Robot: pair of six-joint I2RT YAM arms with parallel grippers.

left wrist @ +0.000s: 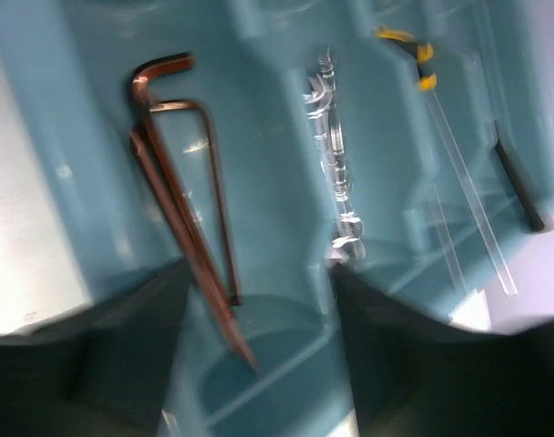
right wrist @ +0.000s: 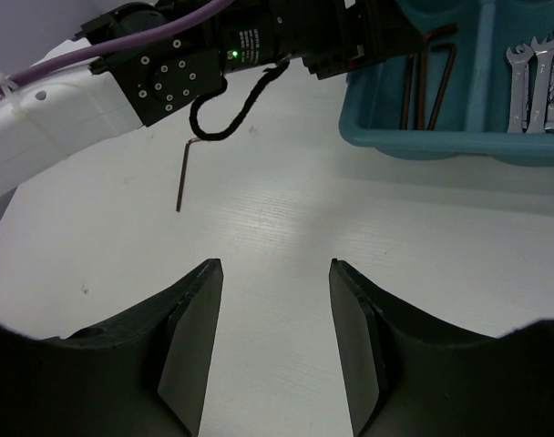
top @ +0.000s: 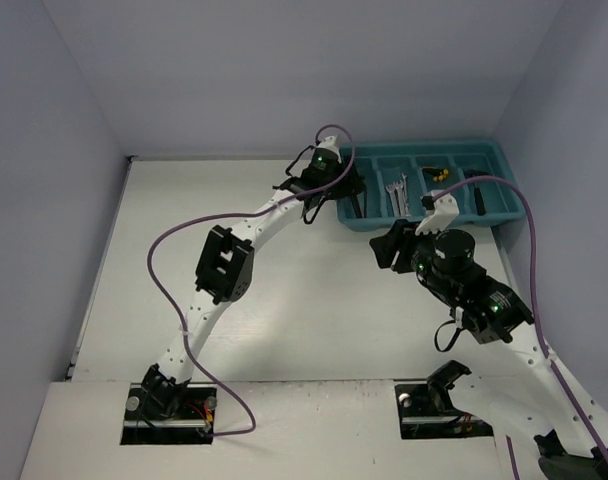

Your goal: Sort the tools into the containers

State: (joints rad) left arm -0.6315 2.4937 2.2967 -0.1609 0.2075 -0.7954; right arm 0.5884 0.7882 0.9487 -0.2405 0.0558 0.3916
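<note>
Nearest the lens in the right wrist view, the right gripper (right wrist: 272, 269) holds its two dark fingers apart over bare white table (right wrist: 286, 205), with nothing between them.

Beyond it a single loose hex key (right wrist: 181, 173) lies flat on the table, well apart from the teal tray (right wrist: 441, 146) and just in front of the left arm (right wrist: 86, 105).

The tray stands at the far right of the table, its long side towards the arms.

Contents, by compartment, left to right from above:
- First: reddish L-shaped hex keys (left wrist: 181, 182), lying lengthwise and overlapping.
- Second: silver wrenches (left wrist: 336, 155), side by side.
- Third: small yellow-and-black pieces (left wrist: 418, 64), at the far end.
- Fourth: a slim black tool (left wrist: 518, 187). Its type cannot be made out.

The left gripper (left wrist: 259, 273) hangs over the first compartment. Its jaws stand apart. The long shanks of the hex keys run down between the fingers. The picture is blurred, and whether the left finger touches a shank cannot be told. No key is lifted off the compartment floor.

From above, the left arm reaches diagonally across the table to the tray's left end, trailing a purple cable (top: 164, 250). The right gripper sits just short of the tray's near rim.
</note>
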